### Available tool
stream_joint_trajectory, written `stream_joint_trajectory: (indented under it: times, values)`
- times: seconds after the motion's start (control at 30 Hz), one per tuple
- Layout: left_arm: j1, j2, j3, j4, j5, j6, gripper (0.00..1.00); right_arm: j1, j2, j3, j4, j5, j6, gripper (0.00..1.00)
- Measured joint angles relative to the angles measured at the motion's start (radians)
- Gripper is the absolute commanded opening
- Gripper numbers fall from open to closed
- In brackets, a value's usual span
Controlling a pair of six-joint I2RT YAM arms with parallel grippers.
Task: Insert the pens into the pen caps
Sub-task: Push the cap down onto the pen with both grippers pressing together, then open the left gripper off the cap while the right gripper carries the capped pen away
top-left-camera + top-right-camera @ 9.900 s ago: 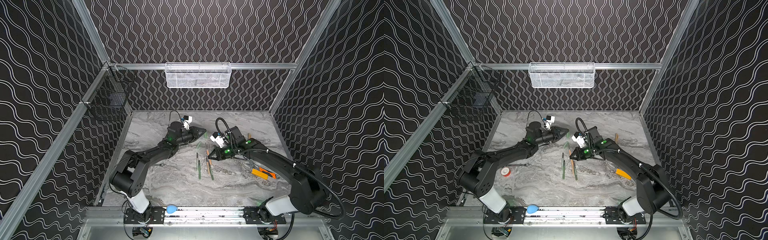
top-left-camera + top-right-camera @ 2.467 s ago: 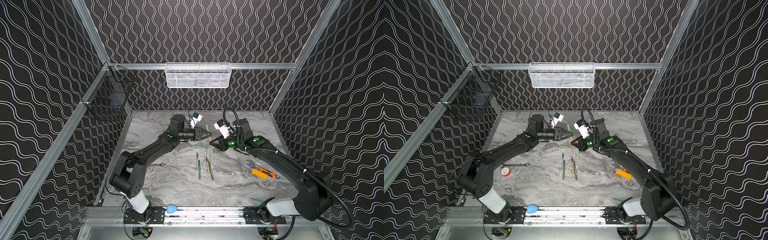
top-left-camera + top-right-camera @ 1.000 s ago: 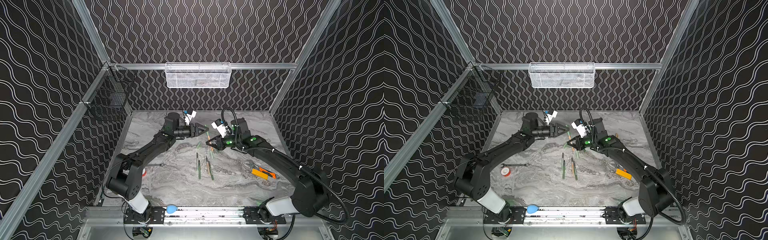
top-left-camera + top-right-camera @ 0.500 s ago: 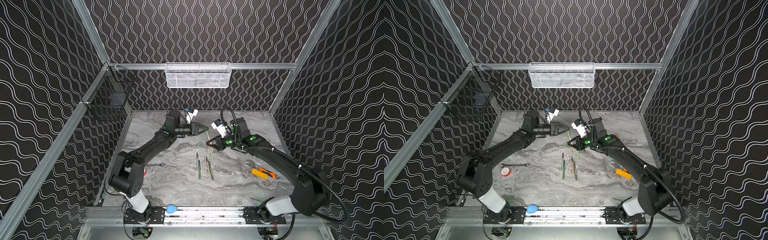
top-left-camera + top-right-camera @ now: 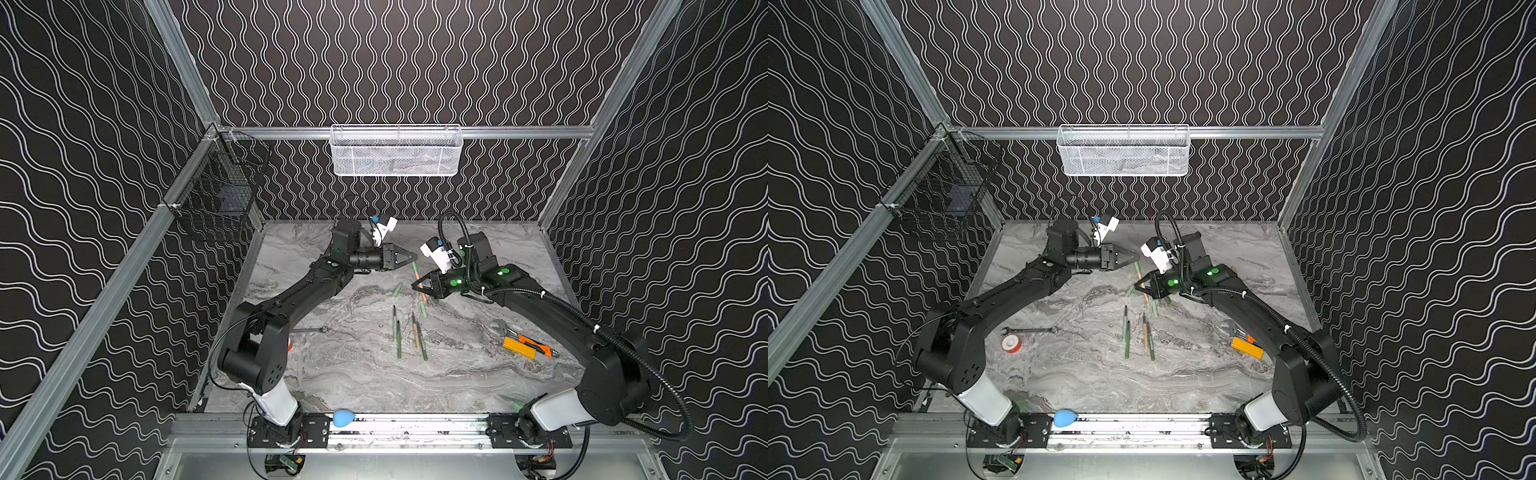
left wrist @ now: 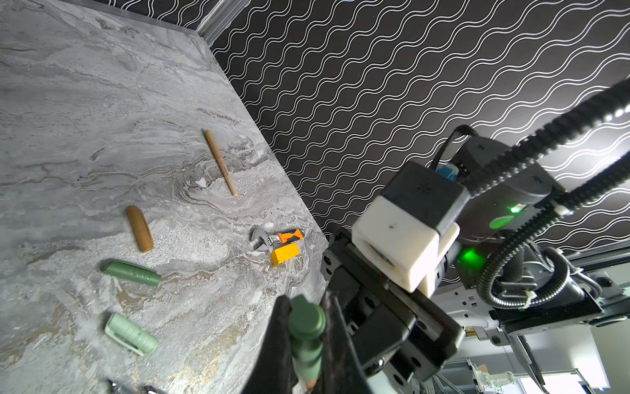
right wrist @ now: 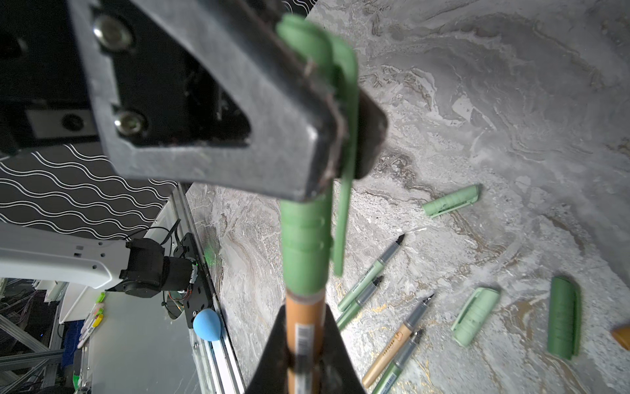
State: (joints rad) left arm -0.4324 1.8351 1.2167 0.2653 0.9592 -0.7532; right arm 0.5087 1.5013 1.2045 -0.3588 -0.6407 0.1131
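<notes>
1. Left pincer [image 5: 412, 258], just above the centre of both top views, points rightward with its jaws clamped on a green cap [image 7: 305, 245].
2. That green cap sits over the tip end of a tan-orange pen [image 7: 303, 317]. The right wrist view shows the cap's open end meeting the pen's barrel, with its clip hanging free alongside.
3. Right pincer [image 5: 416, 286], just below and right of the left one, is closed tight on the pen's barrel and holds it tilted above the counter [image 5: 353, 374].
4. Below the two pincers, at the centre of the frame, four uncapped pens [image 5: 399, 343] lie nearly parallel on the counter, dark tips toward the back wall.
5. A pale green cap [image 5: 398, 289] lies just left of the held pen. A second loose cap [image 5: 422, 309] lies below the right pincer, near the pens' tips.
6. At lower right, a yellow-orange utility knife [image 5: 518, 348] lies beside an adjustable wrench [image 5: 500, 327].
</notes>
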Motion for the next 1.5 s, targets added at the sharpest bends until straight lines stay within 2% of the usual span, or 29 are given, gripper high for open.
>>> stream_joint_trajectory:
  times: [0.47, 0.6, 0.77, 1.03, 1.13, 1.2, 1.3, 1.33, 1.4, 1.5]
  values:
    - [0.0, -0.012, 0.018, -0.087, 0.006, 0.127, 0.0, 0.005, 0.048, 0.087, -0.093, 0.006, -0.032, 0.0]
    - [0.001, -0.012, 0.001, -0.062, 0.014, 0.124, 0.0, 0.008, 0.046, 0.088, -0.093, 0.031, -0.043, 0.0]
    - [0.018, -0.018, -0.051, 0.074, 0.046, 0.032, 0.0, 0.013, 0.023, 0.079, -0.079, 0.054, -0.045, 0.0]
    - [0.022, -0.026, -0.005, -0.002, 0.057, 0.083, 0.0, 0.013, 0.008, 0.073, -0.04, 0.05, -0.042, 0.0]
    - [0.024, -0.024, 0.003, -0.017, 0.057, 0.087, 0.13, 0.012, 0.021, 0.079, -0.04, 0.037, -0.042, 0.0]
    - [0.033, -0.019, 0.002, -0.01, 0.066, 0.075, 0.28, 0.011, 0.029, 0.081, -0.039, 0.026, -0.042, 0.0]
    - [0.058, -0.013, -0.055, 0.038, 0.167, -0.022, 0.56, -0.001, 0.04, 0.093, 0.045, 0.052, -0.024, 0.0]
    - [0.072, -0.006, -0.079, 0.085, 0.179, -0.08, 0.72, -0.009, 0.04, 0.094, 0.063, 0.058, -0.024, 0.0]
    - [0.121, 0.009, -0.116, 0.203, 0.188, -0.199, 0.98, -0.015, 0.04, 0.085, 0.074, 0.064, -0.024, 0.0]
    - [0.18, 0.019, -0.151, 0.368, 0.197, -0.349, 0.99, -0.034, 0.039, 0.056, 0.053, 0.076, -0.02, 0.0]
